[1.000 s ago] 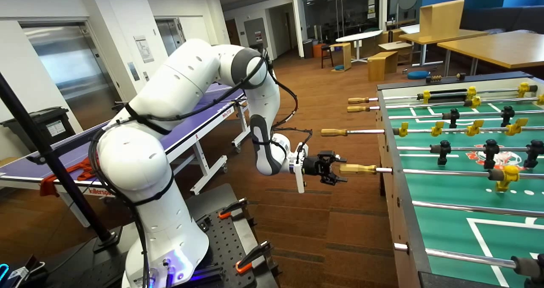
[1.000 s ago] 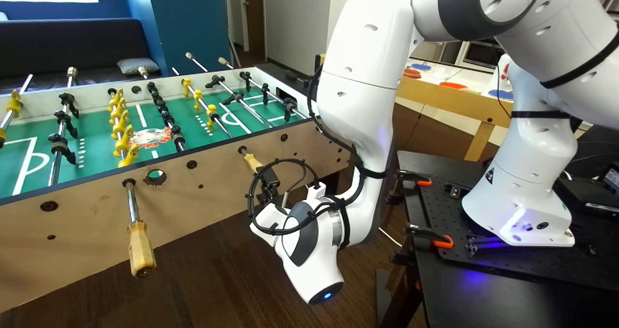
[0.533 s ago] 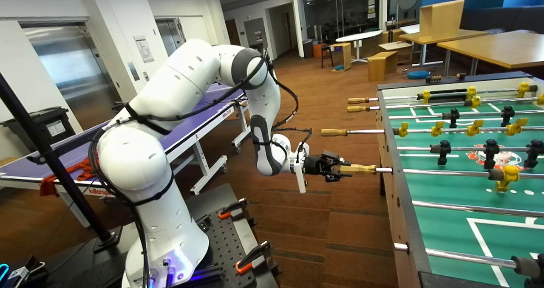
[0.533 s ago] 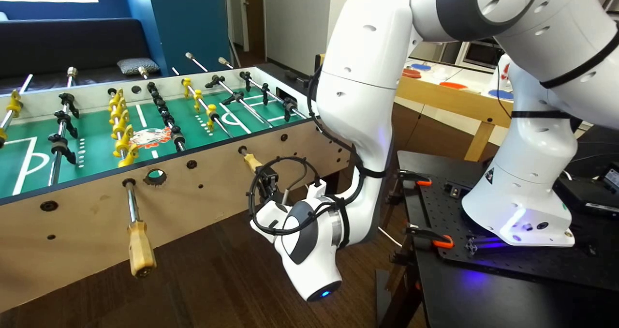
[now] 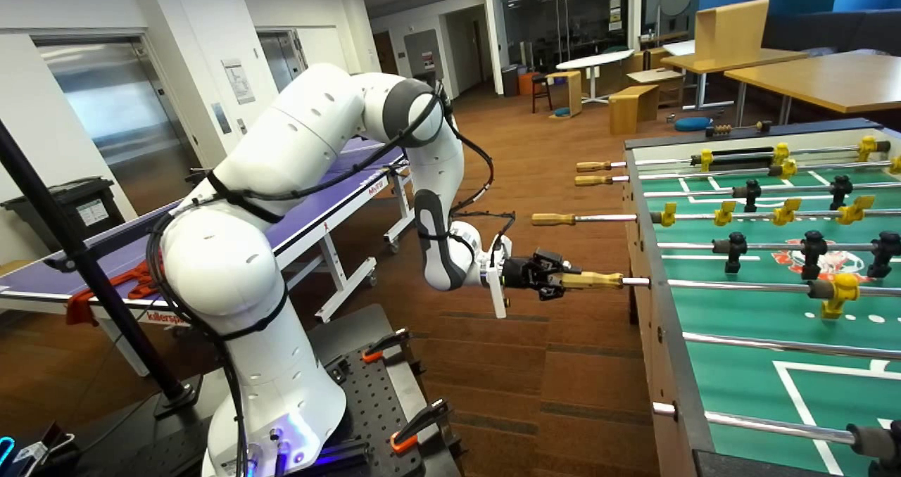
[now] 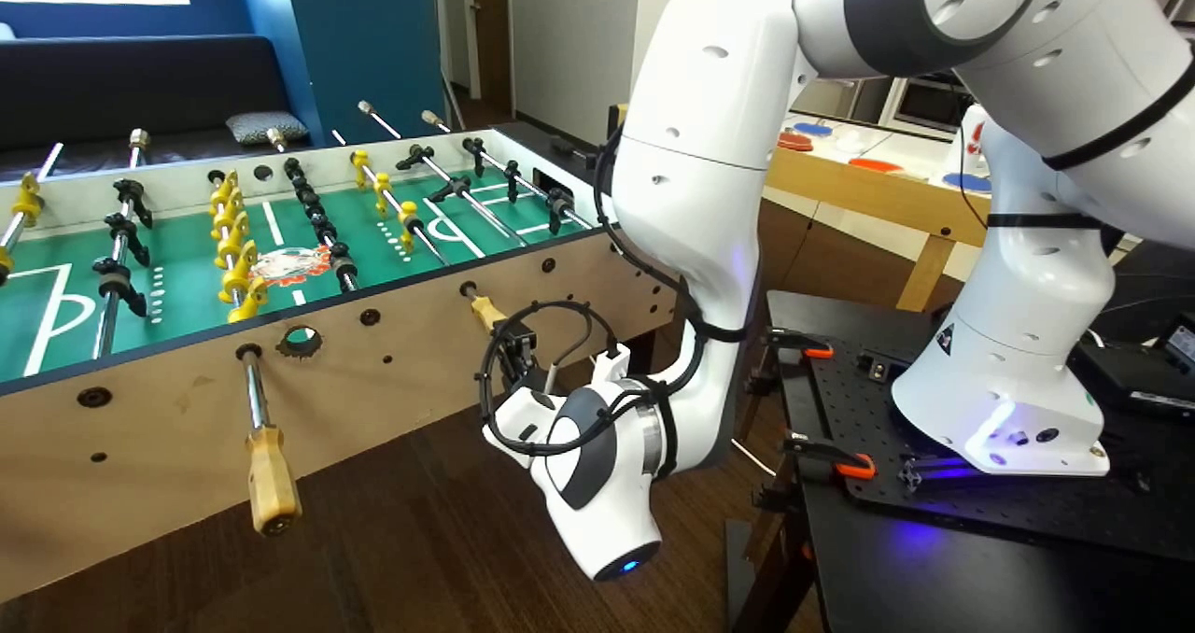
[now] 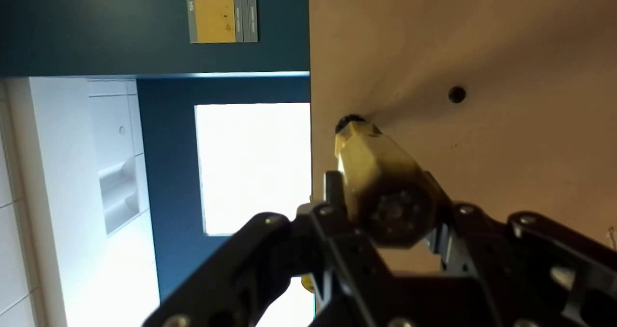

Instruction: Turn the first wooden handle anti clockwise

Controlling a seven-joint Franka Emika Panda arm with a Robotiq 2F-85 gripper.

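And there's the grip: the fingers [image 7: 333, 189] are clamped on the free end of the wooden handle [image 5: 597, 281], right of centre in an exterior view and just right of the middle in the wrist view, with a finger on either side. That's the change that counts, because a turn can now follow; I take this to be the task's 1st handle, though nothing labels it. Against the frame from 1 second ago, which shows the fingers apart astride the handle's tip, they're now drawn in against it. No turn shows, mind: the yellow player [image 5: 840, 295] on its rod [image 5: 739, 288], at the right of the frame, hangs just as it does there. Grasp made, I'd judge, rotation to come, and the next move calls for an anti-clockwise wrist roll in line with the handle; any tilt might cause a slip.
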